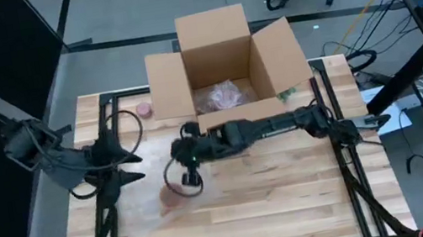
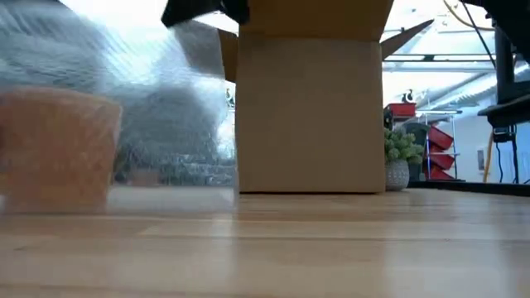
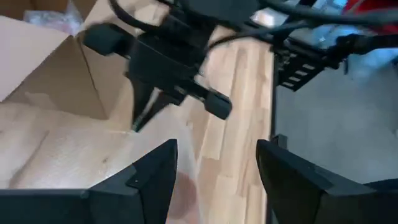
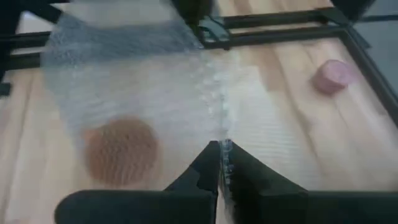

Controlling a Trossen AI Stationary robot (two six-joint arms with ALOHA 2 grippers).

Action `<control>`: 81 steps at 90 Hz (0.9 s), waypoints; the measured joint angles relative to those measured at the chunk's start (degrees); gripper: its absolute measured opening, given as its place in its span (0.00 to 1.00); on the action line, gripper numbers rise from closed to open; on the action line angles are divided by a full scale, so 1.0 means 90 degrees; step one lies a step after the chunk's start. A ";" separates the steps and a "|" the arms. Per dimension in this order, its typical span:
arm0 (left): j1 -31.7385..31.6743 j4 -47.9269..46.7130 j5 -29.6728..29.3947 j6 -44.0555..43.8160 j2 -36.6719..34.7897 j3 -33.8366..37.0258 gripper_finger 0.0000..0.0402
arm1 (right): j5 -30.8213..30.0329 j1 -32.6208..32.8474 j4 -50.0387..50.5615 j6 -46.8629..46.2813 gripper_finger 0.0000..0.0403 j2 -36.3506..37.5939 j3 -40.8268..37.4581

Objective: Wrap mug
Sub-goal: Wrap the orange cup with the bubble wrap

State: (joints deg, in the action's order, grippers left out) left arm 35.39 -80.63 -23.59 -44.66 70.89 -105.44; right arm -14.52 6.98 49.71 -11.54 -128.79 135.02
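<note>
A brownish mug (image 4: 121,149) stands on the wooden table (image 1: 292,199) under a clear sheet of bubble wrap (image 4: 143,81). The low view shows the mug (image 2: 54,149) upright at the left, with the bubble wrap (image 2: 157,108) draped over it. My right gripper (image 1: 187,178) reaches in from the right and is shut on the wrap just beside the mug (image 1: 174,197). My left gripper (image 1: 132,167) hovers open at the table's left, fingers pointing toward the mug and touching nothing. My right gripper pinches a raised ridge of the bubble wrap (image 4: 222,134) between its two fingers (image 4: 202,171); whether it is an edge or a fold, I cannot tell. The fingers come from above, slanting down. The sheet rises to the fingers (image 2: 199,33), and the rest lies over the mug and the table.
An open cardboard box (image 1: 225,69) stands at the table's far middle with a wrapped pinkish item (image 1: 221,96) inside. A small pink object (image 1: 144,110) lies left of the box. A small potted plant (image 2: 397,157) shows right of the box. Black frame rails (image 1: 344,148) run along both sides.
</note>
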 joint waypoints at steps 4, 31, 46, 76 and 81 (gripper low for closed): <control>-0.0038 0.0006 0.0000 0.0000 0.0072 0.0039 0.51 | 0.0055 -0.0076 0.0025 0.0035 0.00 -0.0012 0.0000; -0.0371 -0.0210 0.0401 -0.0624 0.1079 0.0086 0.51 | 0.0159 -0.0462 0.0036 0.0036 0.00 -0.0167 -0.0010; -0.0328 -0.0253 0.0671 -0.0844 0.1381 0.0086 0.51 | 0.0179 -0.0606 0.0024 0.0067 0.00 -0.0177 -0.0010; -0.0294 -0.0741 0.0877 -0.1645 0.1194 0.0370 0.51 | 0.0325 -0.0638 0.0000 0.0036 0.00 -0.0177 -0.0002; -0.0291 -0.0740 0.1030 -0.1749 0.1161 0.0613 0.51 | 0.0325 -0.0638 -0.0007 0.0020 0.00 -0.0177 -0.0002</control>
State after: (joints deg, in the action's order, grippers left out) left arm 32.76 -87.29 -14.32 -60.40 81.34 -99.92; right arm -11.60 1.23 49.65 -11.35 -130.39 135.00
